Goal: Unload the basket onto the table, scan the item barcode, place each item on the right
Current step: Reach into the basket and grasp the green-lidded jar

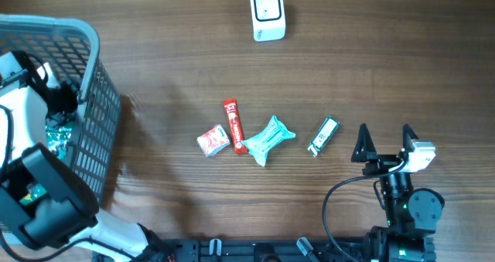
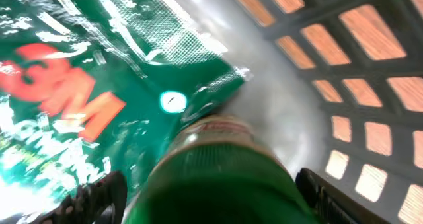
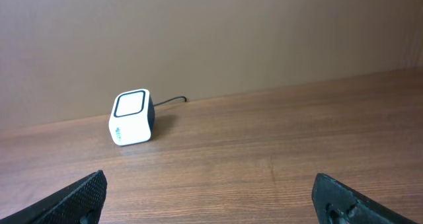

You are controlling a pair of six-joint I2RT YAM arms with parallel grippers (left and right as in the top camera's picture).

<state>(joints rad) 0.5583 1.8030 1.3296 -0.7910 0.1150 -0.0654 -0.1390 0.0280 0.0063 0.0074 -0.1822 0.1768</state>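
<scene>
The left gripper is inside the grey plastic lattice basket at the left edge of the brown wooden table, reached by the white left arm. In the left wrist view its two black fingers stand apart on either side of a green cylindrical item with a pale printed band. Each finger is just beside the item's flank, but contact cannot be confirmed, so it cannot be told whether the item is gripped. The item lies against a green glossy plastic package with red lettering and close to the basket wall. The right gripper rests at the lower right of the table with its jaws fully spread and nothing between them. The right wrist view shows both fingertips wide apart above bare wood. The white cube-shaped barcode scanner with a dark window stands at the far edge of the table, well apart from both grippers. Four loose packets lie in a row at mid-table: a small red-and-white packet, a red stick packet, a light-blue crinkled packet and a narrow green-and-white packet.
</scene>
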